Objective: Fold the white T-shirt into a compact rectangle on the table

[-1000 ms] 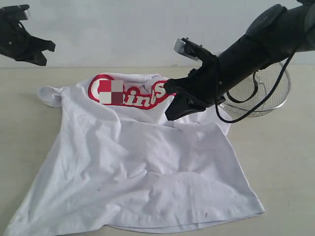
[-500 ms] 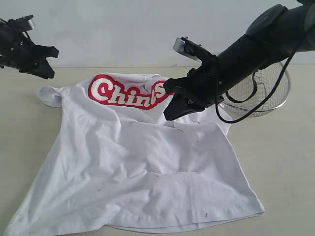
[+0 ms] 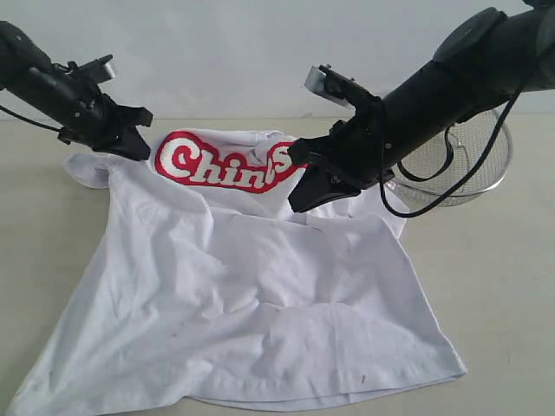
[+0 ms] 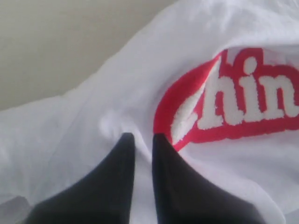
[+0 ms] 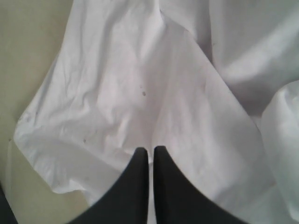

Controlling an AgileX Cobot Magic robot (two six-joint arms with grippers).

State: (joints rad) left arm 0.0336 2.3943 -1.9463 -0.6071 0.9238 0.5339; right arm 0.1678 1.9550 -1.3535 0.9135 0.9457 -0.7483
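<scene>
Exterior view, white T-shirt (image 3: 251,286) spread out, wrinkled

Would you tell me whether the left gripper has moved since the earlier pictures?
Yes. In the exterior view the left gripper has moved right and down from the upper-left corner, toward the red lettering on the white T-shirt.
</scene>
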